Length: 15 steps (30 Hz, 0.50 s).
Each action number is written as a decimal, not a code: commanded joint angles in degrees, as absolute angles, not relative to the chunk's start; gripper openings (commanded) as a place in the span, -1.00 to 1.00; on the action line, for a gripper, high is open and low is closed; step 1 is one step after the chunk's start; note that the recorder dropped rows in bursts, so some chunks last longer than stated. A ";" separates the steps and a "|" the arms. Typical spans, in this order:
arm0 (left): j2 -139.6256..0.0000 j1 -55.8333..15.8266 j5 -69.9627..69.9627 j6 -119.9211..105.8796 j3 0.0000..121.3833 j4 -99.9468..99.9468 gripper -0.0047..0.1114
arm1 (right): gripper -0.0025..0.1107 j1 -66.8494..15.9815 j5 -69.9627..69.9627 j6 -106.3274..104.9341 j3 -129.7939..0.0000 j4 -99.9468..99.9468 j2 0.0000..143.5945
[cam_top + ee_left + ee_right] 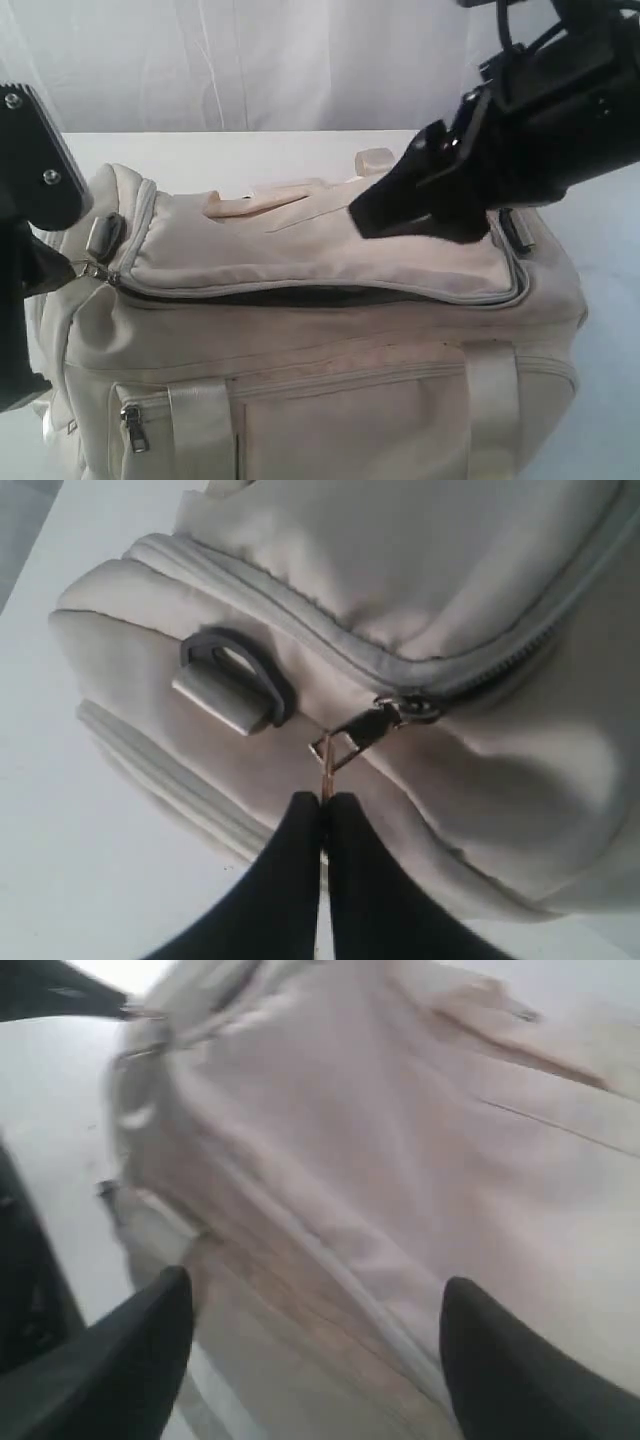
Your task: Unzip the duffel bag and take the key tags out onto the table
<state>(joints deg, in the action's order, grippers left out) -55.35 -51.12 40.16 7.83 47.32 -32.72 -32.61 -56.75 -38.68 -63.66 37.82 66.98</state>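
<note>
Your duffel bag [330,390] fills the foreground on the table [250,148]: soft, slack cloth, likely to sag. Work it by the zipper pull [345,745], pinched tight in your left gripper [323,815]. Your right gripper [318,1285] hovers over the top panel, jaws spread wide, holding nothing. No key tags show.

bg: white curtain [250,60] w/ vert folds | furn: white table [230,148] | light: bright, diffuse

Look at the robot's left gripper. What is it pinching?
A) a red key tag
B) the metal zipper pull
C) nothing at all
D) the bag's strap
B: the left gripper is shut on the zipper pull at the end of the duffel bag.
</note>
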 commanded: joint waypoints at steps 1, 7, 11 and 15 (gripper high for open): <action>-54.77 -50.95 36.39 9.37 44.79 -32.58 -0.92 | 0.20 -39.26 -56.96 -57.19 -62.10 44.65 66.75; -54.77 -48.55 36.25 9.37 44.80 -32.58 -0.92 | 0.20 -50.85 -41.00 -65.10 -58.95 39.75 67.60; -54.77 -47.90 35.83 10.71 44.80 -32.45 -0.92 | 0.24 -57.62 -31.33 -65.28 -57.17 32.75 70.79; -54.77 -47.90 35.34 10.95 44.80 -32.45 -0.92 | 0.26 -62.40 -22.20 -65.28 -56.61 29.85 75.64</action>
